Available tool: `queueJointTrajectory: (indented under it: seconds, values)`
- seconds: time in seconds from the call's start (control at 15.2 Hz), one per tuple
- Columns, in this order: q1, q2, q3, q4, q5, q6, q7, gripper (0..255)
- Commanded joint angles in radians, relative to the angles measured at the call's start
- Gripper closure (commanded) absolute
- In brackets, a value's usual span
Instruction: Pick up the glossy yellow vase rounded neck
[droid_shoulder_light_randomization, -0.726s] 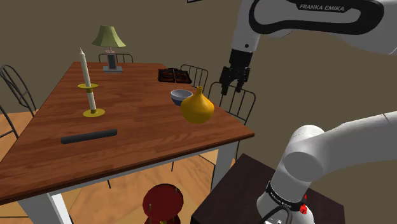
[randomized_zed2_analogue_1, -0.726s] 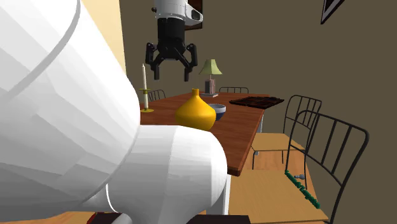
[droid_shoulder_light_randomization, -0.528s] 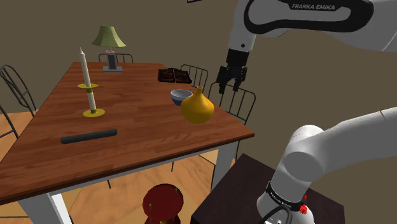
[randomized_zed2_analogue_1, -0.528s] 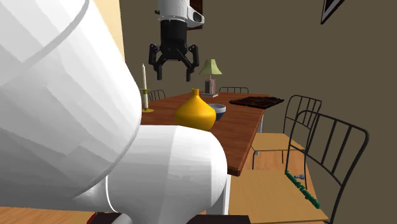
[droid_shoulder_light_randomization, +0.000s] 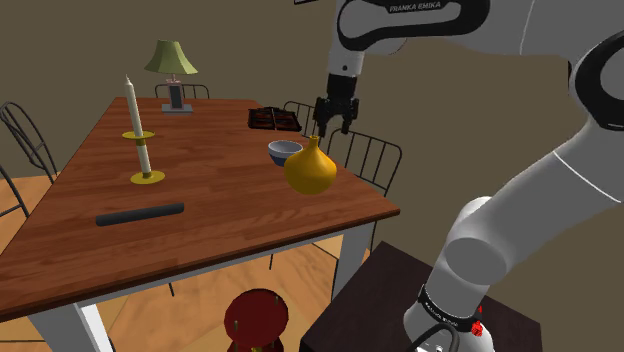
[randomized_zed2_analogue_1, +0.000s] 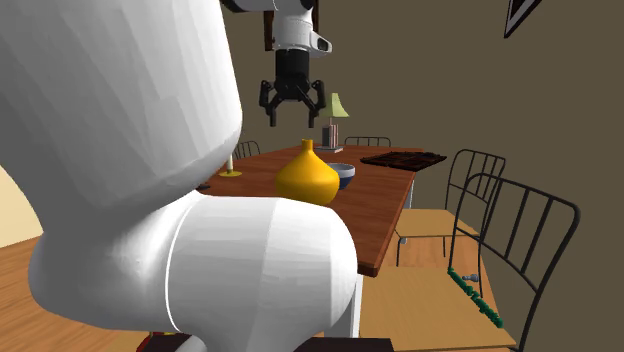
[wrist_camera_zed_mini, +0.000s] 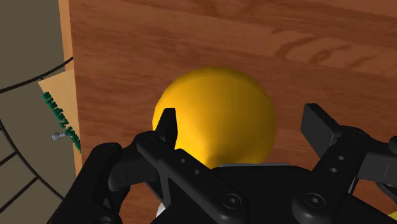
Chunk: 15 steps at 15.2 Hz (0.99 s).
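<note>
Gripper (droid_shoulder_light_randomization: 332, 128) is hovering open above the yellow vase (droid_shoulder_light_randomization: 310, 170), which is standing near the table (droid_shoulder_light_randomization: 200, 215) edge; if descending off-centre, it is risking to knock the glossy vase over.

The white arm (droid_shoulder_light_randomization: 540, 190) rises from the stand at the shoulder view's lower right, bends at the elbow and reaches up and over to the left, its forearm lying level near the top. The wrist points straight down, and the black gripper (droid_shoulder_light_randomization: 333, 127) hangs with both fingers (wrist_camera_zed_mini: 168, 124) spread wide apart
</note>
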Motion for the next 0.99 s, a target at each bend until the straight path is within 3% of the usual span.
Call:
queueJointTrajectory:
  seconds: [0.0, 0.4, 0.92]
  values:
    - [-0.005, 0.087, -0.008, 0.064, -0.005, 0.014, -0.006, 0]
    - [-0.016, 0.325, -0.027, 0.29, -0.009, 0.002, -0.016, 0]
    - [-0.017, 0.323, -0.027, 0.186, -0.009, 0.104, -0.016, 0]
